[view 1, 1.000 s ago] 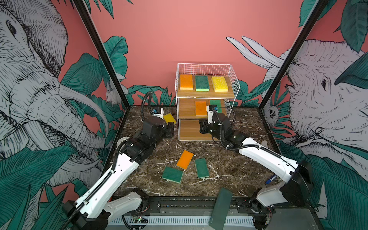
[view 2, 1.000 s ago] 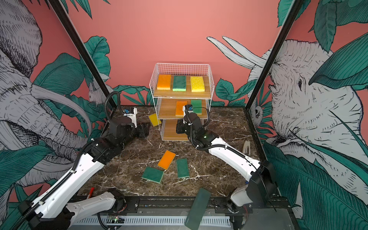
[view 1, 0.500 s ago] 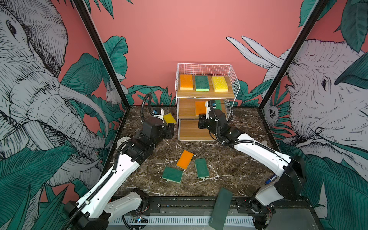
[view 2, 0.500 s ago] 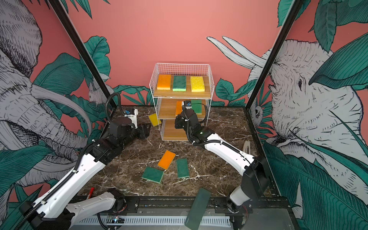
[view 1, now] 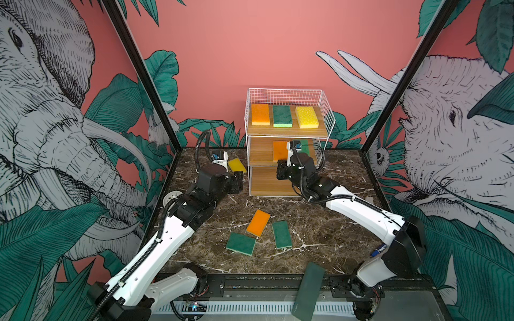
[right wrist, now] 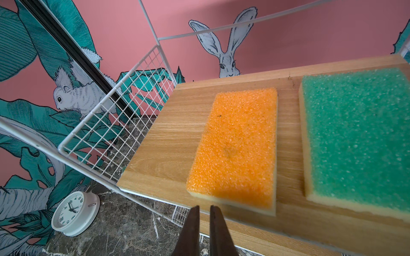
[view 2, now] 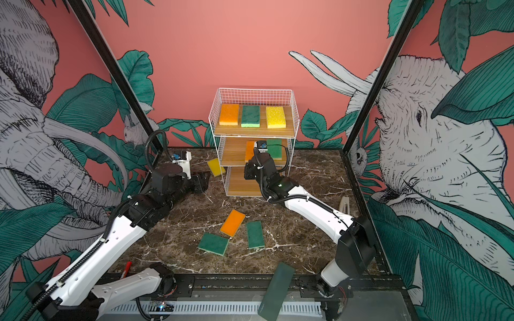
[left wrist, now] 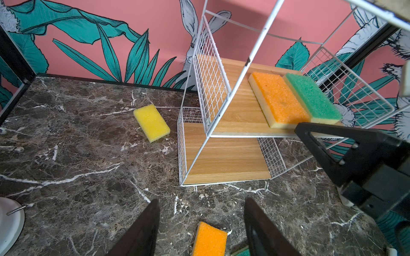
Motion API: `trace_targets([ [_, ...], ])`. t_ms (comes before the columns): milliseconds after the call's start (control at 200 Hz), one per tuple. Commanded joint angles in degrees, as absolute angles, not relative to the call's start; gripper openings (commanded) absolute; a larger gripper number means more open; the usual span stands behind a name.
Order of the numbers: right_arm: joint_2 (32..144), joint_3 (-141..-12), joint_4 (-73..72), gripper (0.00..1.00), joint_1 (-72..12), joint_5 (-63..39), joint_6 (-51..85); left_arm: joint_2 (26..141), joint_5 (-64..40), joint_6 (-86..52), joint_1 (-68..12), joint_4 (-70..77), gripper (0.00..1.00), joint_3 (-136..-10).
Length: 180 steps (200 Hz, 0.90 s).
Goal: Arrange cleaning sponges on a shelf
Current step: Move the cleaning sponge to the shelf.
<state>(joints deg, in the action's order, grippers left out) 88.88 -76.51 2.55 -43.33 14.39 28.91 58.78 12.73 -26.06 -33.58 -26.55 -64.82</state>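
The shelf (view 1: pixel 286 132) stands at the back. Its top board holds an orange (view 1: pixel 260 114), a green (view 1: pixel 282 116) and a yellow sponge (view 1: pixel 306 117). An orange sponge (right wrist: pixel 239 146) and a green sponge (right wrist: pixel 359 137) lie side by side on the middle board, and the bottom board (left wrist: pixel 224 161) is bare. On the table lie a yellow sponge (left wrist: pixel 152 122) left of the shelf, an orange one (view 1: pixel 258 223) and two green ones (view 1: pixel 241 243) (view 1: pixel 282 234). My right gripper (right wrist: pixel 204 207) is shut and empty at the middle board's front edge. My left gripper (left wrist: pixel 200 206) hovers open above the table.
A long dark slab (view 1: pixel 308 291) leans over the table's front edge. A small white clock (right wrist: pixel 74 212) lies by the left wall. A red pen (view 2: pixel 126 268) lies at the front left. Walls with a jungle and animal mural close in both sides.
My right gripper has moved a little toward the shelf's middle board. The left arm has hardly moved. No sponge has shifted.
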Motion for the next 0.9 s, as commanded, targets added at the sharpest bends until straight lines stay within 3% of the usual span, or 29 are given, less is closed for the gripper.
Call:
trace_targets([
  [0, 89.38, -77.35, 0.95, 0.13, -43.03, 15.12, 29.09, 57.65, 12.95, -26.91, -33.26, -25.32, 0.62, -64.07],
  [895, 91.23, -79.28, -0.18, 0.14, -41.76, 15.38, 28.34, 57.18, 13.20, -27.90, -33.26, -24.97, 0.62, -62.88],
])
